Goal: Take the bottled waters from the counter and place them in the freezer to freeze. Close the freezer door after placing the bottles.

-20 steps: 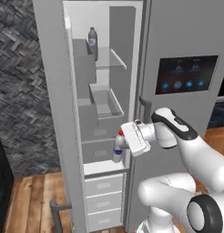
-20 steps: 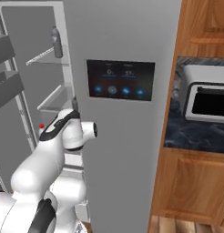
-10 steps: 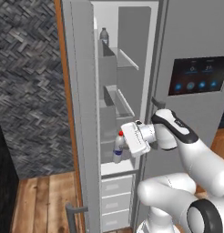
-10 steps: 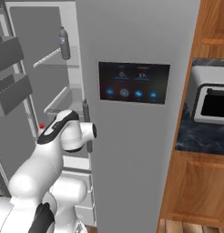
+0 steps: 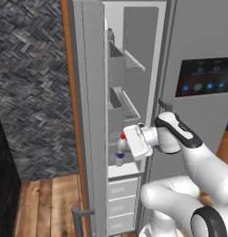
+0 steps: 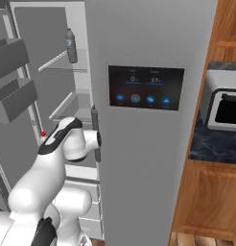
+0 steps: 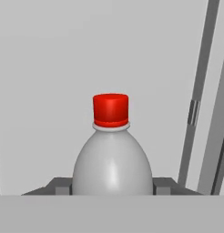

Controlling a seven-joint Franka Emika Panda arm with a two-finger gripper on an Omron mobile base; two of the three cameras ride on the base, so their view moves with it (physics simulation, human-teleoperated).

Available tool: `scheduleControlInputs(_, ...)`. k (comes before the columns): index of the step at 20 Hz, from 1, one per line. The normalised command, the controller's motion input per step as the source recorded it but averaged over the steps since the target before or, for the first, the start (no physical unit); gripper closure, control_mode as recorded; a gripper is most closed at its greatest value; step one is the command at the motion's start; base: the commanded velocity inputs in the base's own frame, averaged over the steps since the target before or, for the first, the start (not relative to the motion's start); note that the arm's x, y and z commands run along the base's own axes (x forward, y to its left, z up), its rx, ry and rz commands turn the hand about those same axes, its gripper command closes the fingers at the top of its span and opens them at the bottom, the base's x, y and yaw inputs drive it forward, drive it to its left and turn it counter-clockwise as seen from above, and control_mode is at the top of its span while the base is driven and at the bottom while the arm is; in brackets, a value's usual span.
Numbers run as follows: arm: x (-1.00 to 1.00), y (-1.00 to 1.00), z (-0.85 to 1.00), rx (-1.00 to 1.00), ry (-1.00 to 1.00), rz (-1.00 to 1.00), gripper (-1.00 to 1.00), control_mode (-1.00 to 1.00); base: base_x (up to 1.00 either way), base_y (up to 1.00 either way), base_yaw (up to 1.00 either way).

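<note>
In front of the freezer (image 5: 134,69), gripper (image 7: 112,185) clasps white bottle (image 7: 112,159).

So the freezer (image 5: 134,92) is open, with its door (image 5: 88,115) swung out at about 9 o'clock from the compartment in the left base view. One bottle (image 6: 70,45) stands on an upper shelf (image 6: 60,65) inside. The other bottle (image 5: 120,150) sits upright lower down between the gripper's (image 5: 127,148) jaws, just above the drawers (image 5: 121,206). The touchscreen panel (image 6: 146,88) is at 3 o'clock from the freezer, and the counter (image 6: 213,144) further right.
</note>
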Motion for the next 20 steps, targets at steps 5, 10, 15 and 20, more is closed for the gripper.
scheduleControlInputs(5,0.0,0.0,0.0,0.0,0.0,0.0,1.0,1.0,0.28,0.0,-0.02)
scheduleControlInputs(10,0.0,0.0,0.0,0.0,0.0,0.0,1.0,1.0,0.14,0.07,0.0)
scheduleControlInputs(15,-0.09,0.01,0.56,0.0,-0.05,-0.1,1.0,-1.0,0.0,0.02,-0.01)
scheduleControlInputs(20,-0.38,0.01,0.99,-0.01,-0.12,-0.17,1.0,-1.0,0.0,0.0,0.0)
